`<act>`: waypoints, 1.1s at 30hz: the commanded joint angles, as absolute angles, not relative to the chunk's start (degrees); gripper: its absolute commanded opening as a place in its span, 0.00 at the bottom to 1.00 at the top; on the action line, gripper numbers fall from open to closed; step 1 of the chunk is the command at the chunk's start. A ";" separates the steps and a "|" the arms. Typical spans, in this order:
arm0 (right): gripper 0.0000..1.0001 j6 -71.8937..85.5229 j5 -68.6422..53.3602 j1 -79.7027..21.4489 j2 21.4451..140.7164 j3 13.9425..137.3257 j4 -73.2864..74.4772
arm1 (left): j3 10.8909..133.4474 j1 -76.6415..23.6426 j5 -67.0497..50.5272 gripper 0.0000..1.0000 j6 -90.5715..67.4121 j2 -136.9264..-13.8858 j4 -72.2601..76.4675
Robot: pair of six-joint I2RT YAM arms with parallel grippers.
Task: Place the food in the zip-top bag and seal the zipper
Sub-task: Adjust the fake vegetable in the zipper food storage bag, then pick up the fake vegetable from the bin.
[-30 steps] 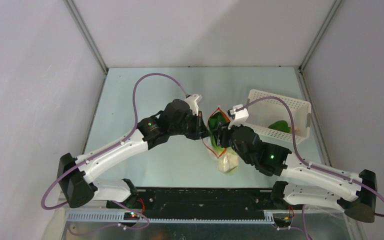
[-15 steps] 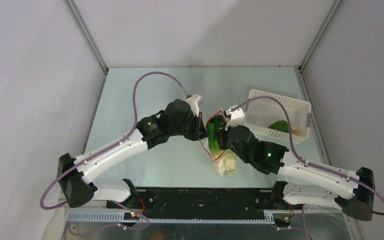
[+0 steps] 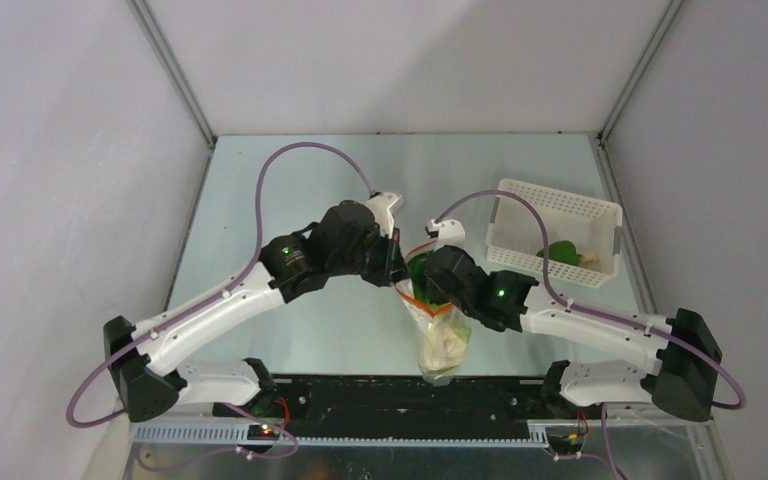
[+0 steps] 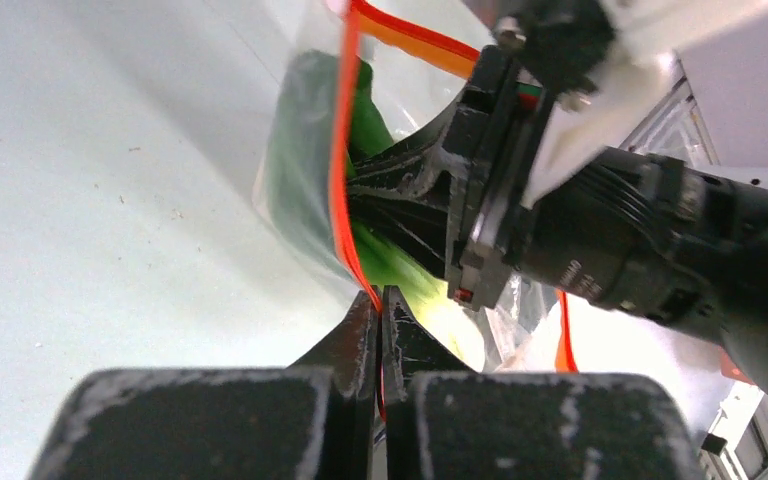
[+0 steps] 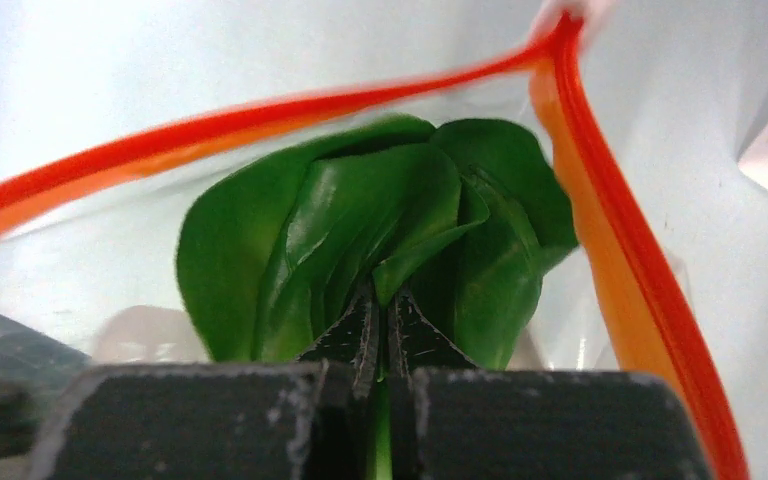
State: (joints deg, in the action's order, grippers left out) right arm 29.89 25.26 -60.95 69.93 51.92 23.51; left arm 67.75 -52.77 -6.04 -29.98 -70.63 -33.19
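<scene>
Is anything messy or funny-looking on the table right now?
Nothing is spilled or broken. One funny thing: the right gripper is poking into the open zip-top bag, shut tight, right by the green leafy piece inside. Another green piece waits in the basket.

From above, the right wrist hides part of the mouth of the zip-top bag [image 3: 432, 318]. At the right wrist, the zipper [image 5: 610, 230] blurs toward 1 o'clock and runs off at 9 and 5 o'clock; the right claw [image 5: 380, 310] covers the green leafy piece [image 5: 360, 220] at its stem.
</scene>
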 commanded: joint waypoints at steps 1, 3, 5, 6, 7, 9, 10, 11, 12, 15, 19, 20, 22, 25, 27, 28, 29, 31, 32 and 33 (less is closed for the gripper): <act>0.00 33.43 24.84 -59.36 70.27 51.38 36.95 | 72.93 -52.30 -3.97 0.00 -27.60 -64.83 -23.80; 0.00 34.10 25.59 -58.40 70.15 51.83 38.07 | 72.94 -52.44 -4.31 0.00 -26.95 -63.83 -23.74; 0.00 34.40 26.31 -58.22 68.98 52.26 37.12 | 72.78 -52.41 -4.46 0.00 -26.12 -62.92 -23.57; 0.00 34.24 26.40 -58.08 68.55 52.57 36.45 | 72.69 -52.46 -4.60 0.00 -25.71 -62.75 -23.47; 0.00 33.95 26.38 -58.05 67.43 52.74 34.91 | 72.45 -52.42 -5.00 0.00 -25.56 -62.66 -23.23; 0.11 31.43 25.87 -58.43 65.26 53.34 31.17 | 71.79 -52.39 -4.71 0.00 -25.41 -63.01 -23.12; 0.20 30.44 24.95 -58.73 64.45 53.59 29.74 | 71.53 -52.41 -3.99 0.00 -25.41 -63.28 -23.07; 0.26 28.53 24.08 -58.85 62.72 53.78 26.75 | 71.10 -52.39 -3.67 0.00 -25.69 -63.90 -22.93; 0.36 27.45 21.93 -58.88 61.86 54.14 25.41 | 70.93 -52.39 -2.87 0.00 -25.81 -64.42 -22.93; 0.53 23.29 17.01 -58.85 57.53 54.56 19.03 | 70.88 -52.34 -1.40 0.00 -26.50 -65.48 -22.71; 0.72 21.15 12.18 -58.29 52.95 54.58 14.44 | 71.97 -52.21 1.48 0.00 -26.23 -66.19 -23.31; 0.76 20.86 10.76 -57.68 52.31 54.54 13.95 | 72.15 -52.08 2.50 0.00 -26.12 -66.43 -23.65; 0.82 20.55 9.21 -56.41 50.42 54.51 12.89 | 72.72 -51.70 3.50 0.00 -26.02 -66.85 -24.38; 0.98 19.92 7.85 -53.36 47.34 54.50 12.84 | 72.76 -50.27 3.72 0.00 -26.23 -67.32 -24.72; 0.99 19.45 8.72 -50.67 45.56 54.50 14.43 | 72.31 -49.12 3.43 0.00 -26.73 -67.54 -24.59; 0.99 19.44 9.19 -49.55 44.61 54.50 15.12 | 72.10 -48.73 2.97 0.00 -26.95 -67.69 -24.32; 0.99 21.12 11.70 -46.82 44.23 54.54 17.16 | 71.62 -48.04 2.76 0.00 -27.37 -67.77 -24.16; 0.99 25.73 15.87 -41.25 43.75 54.57 21.54 | 71.11 -47.03 1.69 0.00 -27.94 -67.87 -23.79; 0.99 26.27 16.41 -38.91 43.85 54.58 22.85 | 70.98 -46.76 1.34 0.00 -28.03 -67.84 -23.57; 1.00 26.61 17.31 -34.05 44.07 54.58 25.75 | 70.83 -46.30 1.30 0.00 -28.23 -67.80 -23.56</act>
